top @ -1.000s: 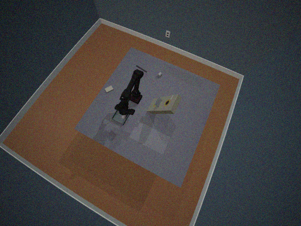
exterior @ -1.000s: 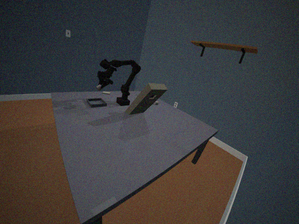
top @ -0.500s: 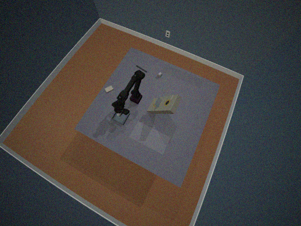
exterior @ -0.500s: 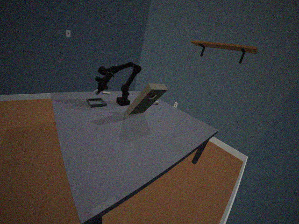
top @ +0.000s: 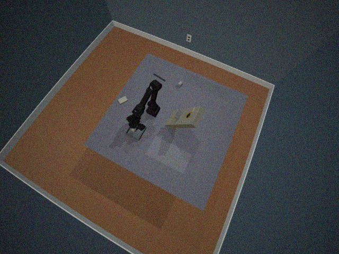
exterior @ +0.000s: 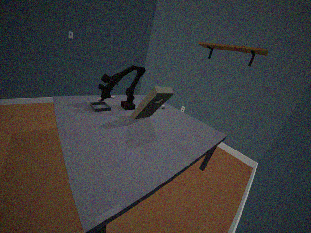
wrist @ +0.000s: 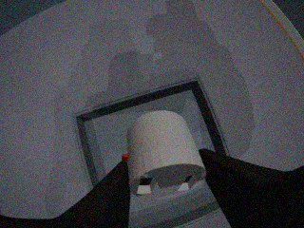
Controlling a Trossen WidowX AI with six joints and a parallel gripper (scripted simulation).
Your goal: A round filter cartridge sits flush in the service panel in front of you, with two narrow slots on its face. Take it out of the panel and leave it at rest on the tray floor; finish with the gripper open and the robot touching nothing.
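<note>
The counter (top: 213,109) (exterior: 125,170) (wrist: 47,71) supports all components. The arm (top: 146,97) (exterior: 135,81) stands on its far part, bent over toward the left. The panel (top: 195,115) (exterior: 144,105) is tilted, right of the arm's base in the exterior view, with a dark opening in its face. The tray (top: 142,134) (exterior: 101,109) (wrist: 142,99) lies flat, left of the base. The claw (top: 133,127) (exterior: 100,99) (wrist: 163,162) is closed on the cartridge (top: 133,129) (exterior: 99,100) (wrist: 163,138), out of the panel and over the tray, its two slots visible; contact with the tray floor cannot be determined.
</note>
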